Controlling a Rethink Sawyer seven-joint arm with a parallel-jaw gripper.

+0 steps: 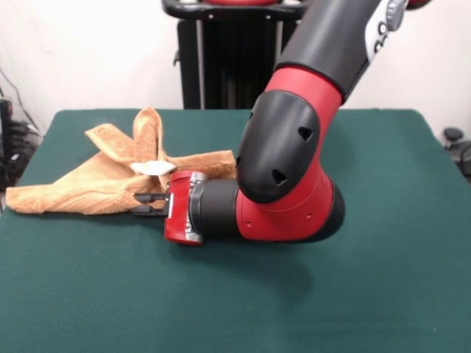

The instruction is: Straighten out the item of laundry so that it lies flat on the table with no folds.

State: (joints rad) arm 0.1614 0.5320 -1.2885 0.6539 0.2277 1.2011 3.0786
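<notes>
Item: large rectangular table [243,309] with a dark green felt-like top, its nearest stretch bare and carrying only the arm's shadow. Item: red and black robot arm [287,169], bent low over the table's middle, its thick elbow joint close to the camera and its wrist turned sideways so the tool runs nearly level with the surface; the posture suits a reach along the tabletop toward the cloth, judged from the angle alone. Item: gripper [145,204], two thin black fingers projecting from a red and silver wrist collar, lying at the near edge of the cloth; one finger sits above the other with a gap showing between them, though the gripper is set to close, and whether they pinch the hem cannot be settled. Item: small orange-tan terry-cloth towel [88,187], on the table's left half just beyond the gripper, bunched and far from flat. One long flap trails to the table's left edge, two others rise and cross behind it, and a further strip runs behind the arm. A small white tag [152,168] lies on top near the middle. Task status, as judged: straightening is barely begun; several folds remain. Item: black pedestal [221,59] at the far side, before a pale wall.
</notes>
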